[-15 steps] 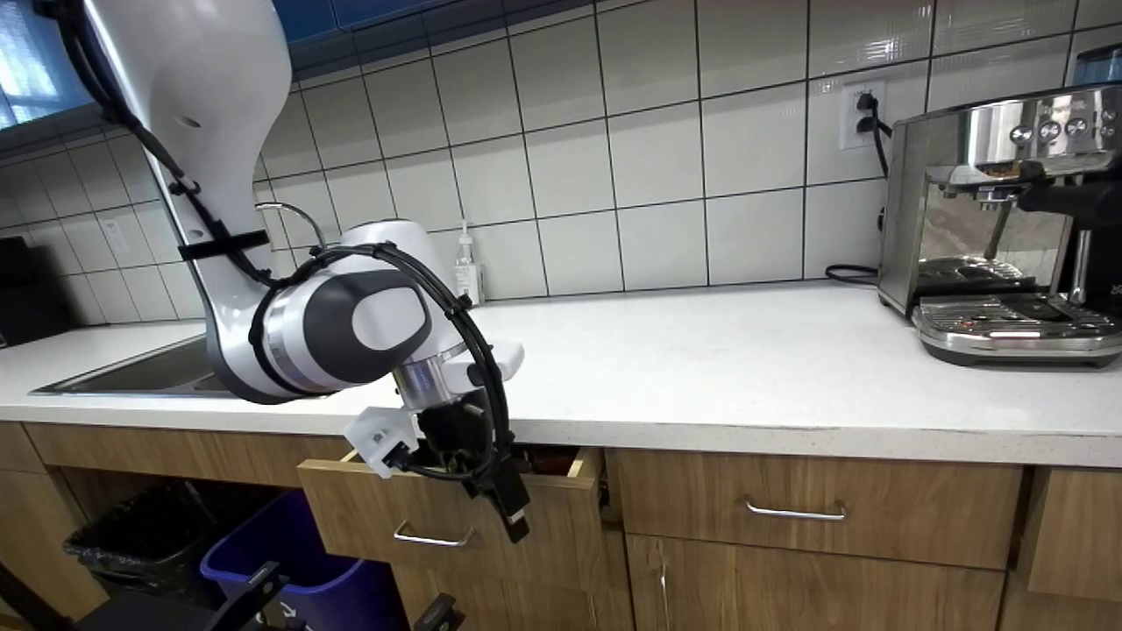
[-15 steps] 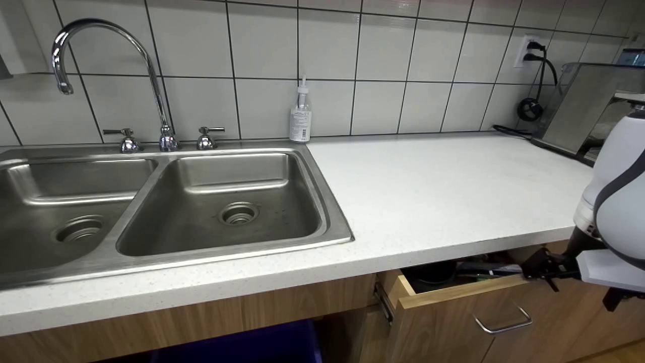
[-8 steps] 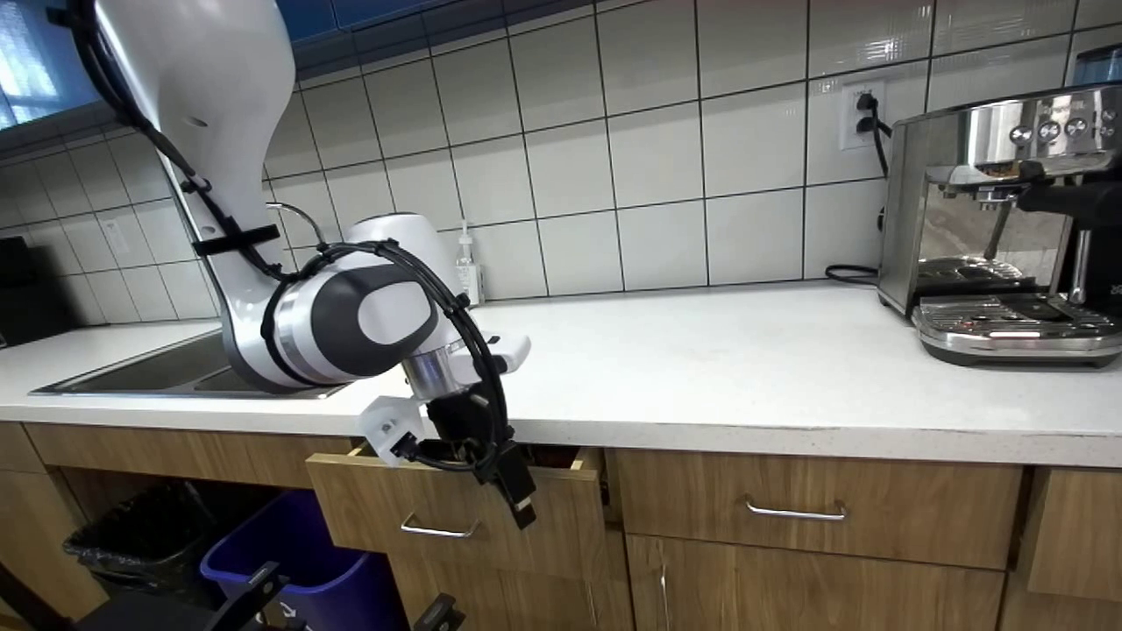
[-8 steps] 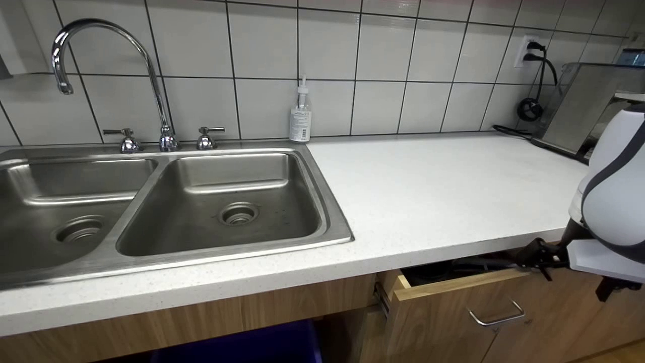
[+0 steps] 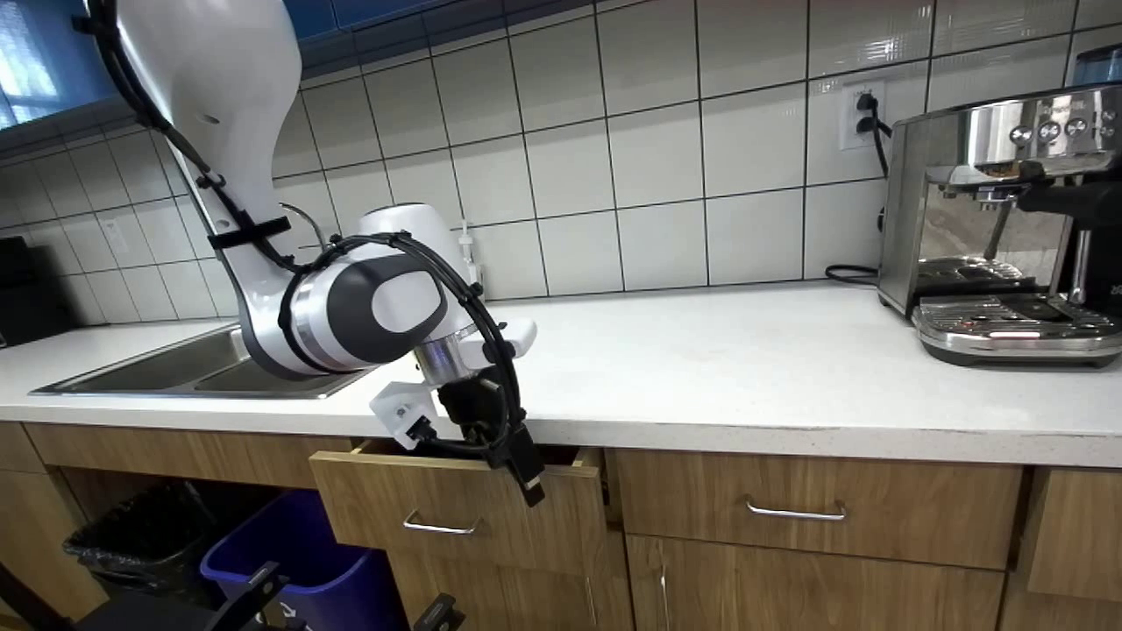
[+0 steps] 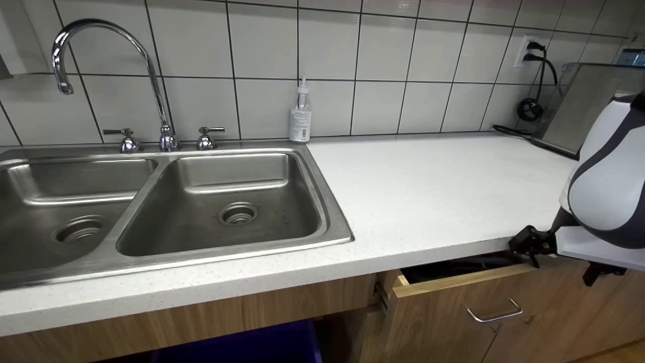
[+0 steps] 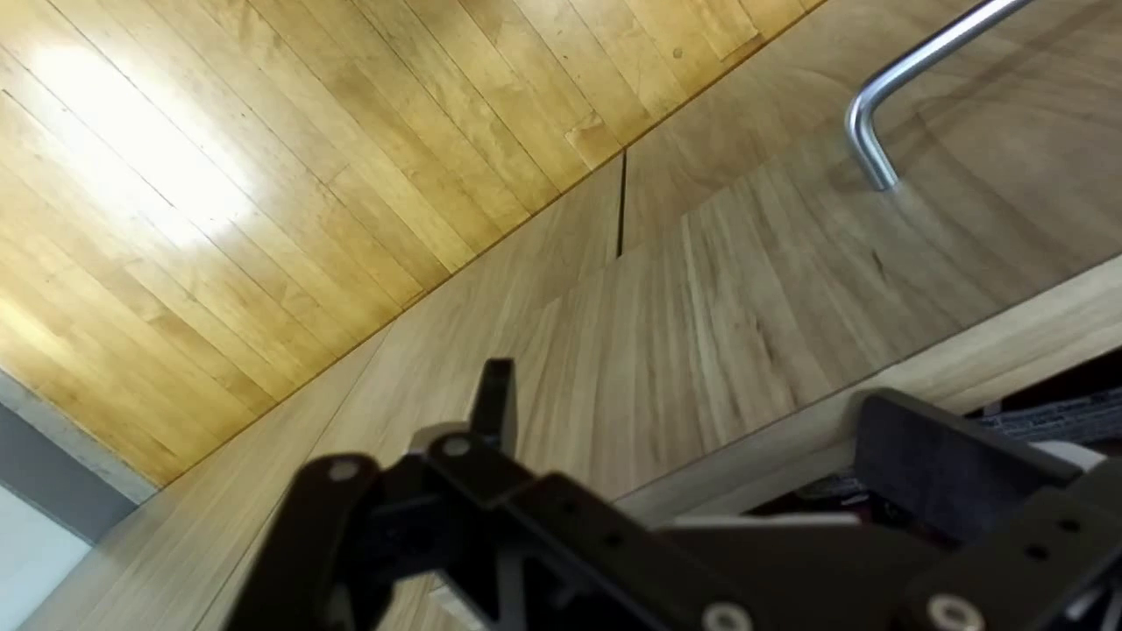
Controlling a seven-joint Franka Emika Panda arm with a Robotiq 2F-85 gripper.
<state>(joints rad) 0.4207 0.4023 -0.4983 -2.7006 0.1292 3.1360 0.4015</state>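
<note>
The drawer (image 7: pixel 754 329) lies below the pincer (image 7: pixel 701 399); its front edge (image 7: pixel 780 456) shows between the pincer's parted fingers (image 7: pixel 498 399).

Both exterior views face the tiled wall (image 5: pixel 662 245) from farther off and share the drawer (image 5: pixel 469 492), low in the frame. The wrist view looks down on it closely, floor (image 7: pixel 368 158) at upper left.

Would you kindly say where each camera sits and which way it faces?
Wrist view: by the gripper, looking down past its fingers at drawer and floor.
An exterior view: before the counter, facing tiled wall; arm, gripper show.
An exterior view: before the sink, looking down; gripper and cropped arm show.
Both exterior views share drawer and sink.
</note>
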